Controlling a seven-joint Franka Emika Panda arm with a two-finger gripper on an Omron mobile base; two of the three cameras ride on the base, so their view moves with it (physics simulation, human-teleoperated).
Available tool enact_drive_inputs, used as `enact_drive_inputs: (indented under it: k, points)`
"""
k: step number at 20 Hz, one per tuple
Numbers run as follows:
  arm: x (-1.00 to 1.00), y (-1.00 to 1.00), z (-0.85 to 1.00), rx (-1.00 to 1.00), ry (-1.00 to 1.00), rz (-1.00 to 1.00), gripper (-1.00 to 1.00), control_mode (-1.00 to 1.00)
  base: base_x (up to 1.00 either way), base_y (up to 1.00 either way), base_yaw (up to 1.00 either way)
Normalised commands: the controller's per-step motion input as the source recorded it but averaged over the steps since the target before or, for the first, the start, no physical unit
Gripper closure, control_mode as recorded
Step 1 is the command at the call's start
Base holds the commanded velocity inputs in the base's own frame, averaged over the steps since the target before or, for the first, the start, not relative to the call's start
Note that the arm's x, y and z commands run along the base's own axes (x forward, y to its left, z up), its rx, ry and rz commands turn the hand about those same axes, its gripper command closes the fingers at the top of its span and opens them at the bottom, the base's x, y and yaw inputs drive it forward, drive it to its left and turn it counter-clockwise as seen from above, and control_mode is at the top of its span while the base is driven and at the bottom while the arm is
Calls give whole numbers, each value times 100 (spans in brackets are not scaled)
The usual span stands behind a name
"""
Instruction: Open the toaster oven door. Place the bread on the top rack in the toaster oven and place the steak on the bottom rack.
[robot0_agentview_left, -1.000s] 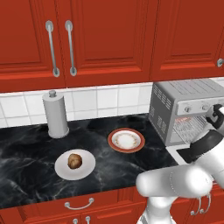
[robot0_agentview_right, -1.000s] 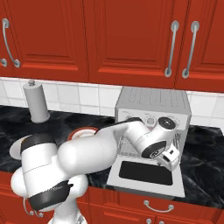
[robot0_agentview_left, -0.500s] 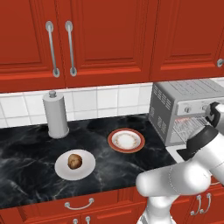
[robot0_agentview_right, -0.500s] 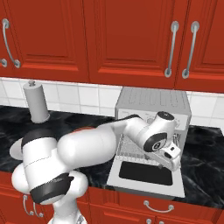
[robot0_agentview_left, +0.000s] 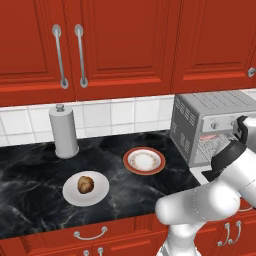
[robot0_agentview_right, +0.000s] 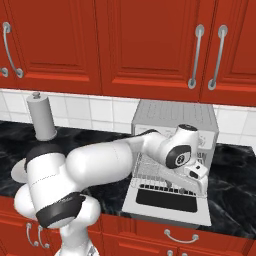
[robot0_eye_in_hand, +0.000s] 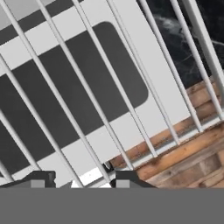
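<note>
Towel holder: tall grey cylindrical paper-towel holder (robot0_agentview_left: 63, 131) stands at the far left of the black marble counter (robot0_agentview_left: 30, 175), against the tiles and well apart from the work.
Bread: small round brown roll (robot0_agentview_left: 85, 184) rests in the middle of a plain white plate (robot0_agentview_left: 70, 192) near the counter's front edge, where it waits for its turn.
Patterned plate: round red-rimmed plate (robot0_agentview_left: 144, 160) lies between the roll's plate and the oven.
Oven: boxy silver-grey toaster oven (robot0_agentview_right: 175, 117) sits at the right, its back to the wall.
Door: drop-down flap with dark glass window (robot0_agentview_right: 167, 200) lies folded flat toward the counter edge, so the opening step looks done.
Rack: thin silver wire-grid shelf (robot0_agentview_right: 162, 176) juts out above the flap, probably pulled forward for easier loading. Whether it is the upper or lower shelf I cannot tell.
Hand: two-finger gripper (robot0_eye_in_hand: 82, 178) hovers at the shelf's front edge and looks down through the bars. Its tips stand apart with two thin wires between them, clamped on nothing.
Change: roll, plates and flap lie as they did a second ago. The white arm (robot0_agentview_right: 100, 165) has turned its wrist and carried the hand slightly rightward along the shelf front.
</note>
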Motion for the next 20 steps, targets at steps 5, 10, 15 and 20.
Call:
enact_drive_inputs:
  k: [5,10,15,20]
  points:
    - [-79,-13,-89,-7,16,6,100,-100,0,0,0]
    - [-67,-6,-50,3,4,3,100,-100,0,0,0]
    - [-69,6,23,21,-14,2,100,-100,0,0,0]
    - [-58,26,40,5,-27,1,100,-100,0,0,0]
